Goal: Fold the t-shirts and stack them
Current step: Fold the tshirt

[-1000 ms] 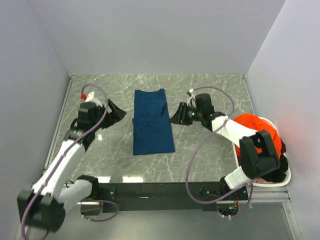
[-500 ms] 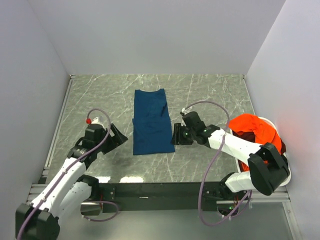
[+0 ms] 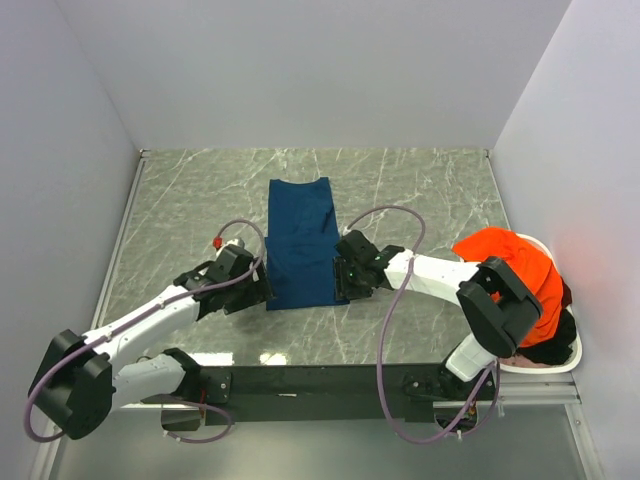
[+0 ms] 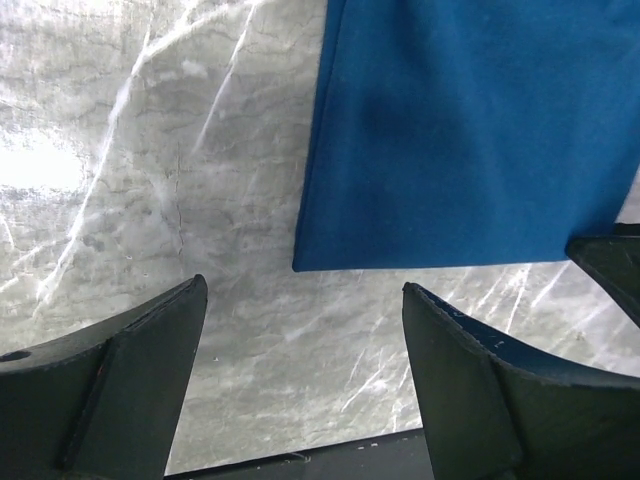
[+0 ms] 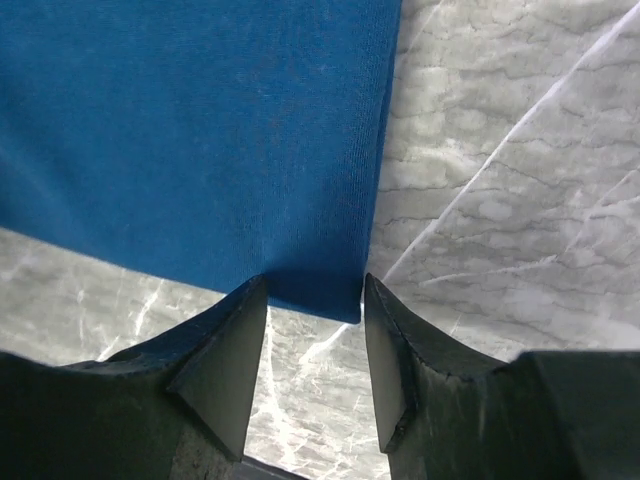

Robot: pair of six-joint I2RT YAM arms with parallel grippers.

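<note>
the navy t-shirt (image 3: 303, 240) is lying flat mid-table as a long strip, its long axis running straight away from the arm bases and its near hem facing them. the left gripper (image 4: 305, 290) is hovering at the near-left corner with fingers spread wide. the corner is sitting just ahead of the gap, not inside it, and nothing is being held. the right gripper (image 5: 315, 283) is sitting at the near-right corner, its fingers set narrower and straddling the very tip of the cloth, not pinching it as far as the wrist view is showing. so each arm is covering its own near corner, with the rest of the shirt stretching away from both — any fold of that hem is looking bound to travel along the long axis, away from the bases. the right side is looking closer to a pinch. the orange t-shirt (image 3: 510, 265) is lying heaped over the white basket (image 3: 560, 362), well apart on the right.
</note>
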